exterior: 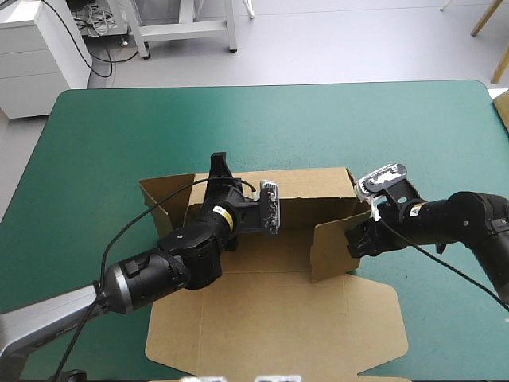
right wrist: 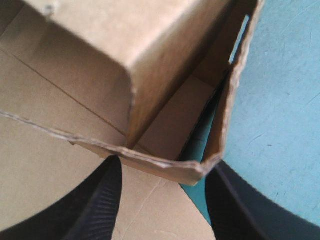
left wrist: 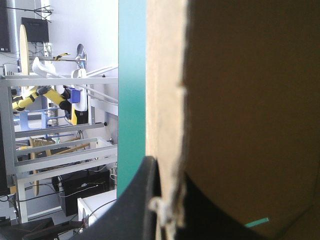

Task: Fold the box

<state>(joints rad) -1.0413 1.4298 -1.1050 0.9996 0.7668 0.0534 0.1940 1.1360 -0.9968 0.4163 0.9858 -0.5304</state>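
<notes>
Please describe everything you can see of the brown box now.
The box is a cut sheet of brown board, half folded, on the teal-green table. Its near part lies flat; the far wall and the right side wall stand raised; a flap spreads at the left. The left gripper is shut on the far wall's left end. The right gripper, fingers open, has the right wall's corner between them.

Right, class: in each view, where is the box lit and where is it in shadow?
High view: even light; the box is darker on its floor between the raised walls. Left wrist view: the wall held by the left gripper is shaded on its face and lit along its edge. Right wrist view: the teal-green cover is bright, and the inner corner ahead of the right gripper is shaded.
</notes>
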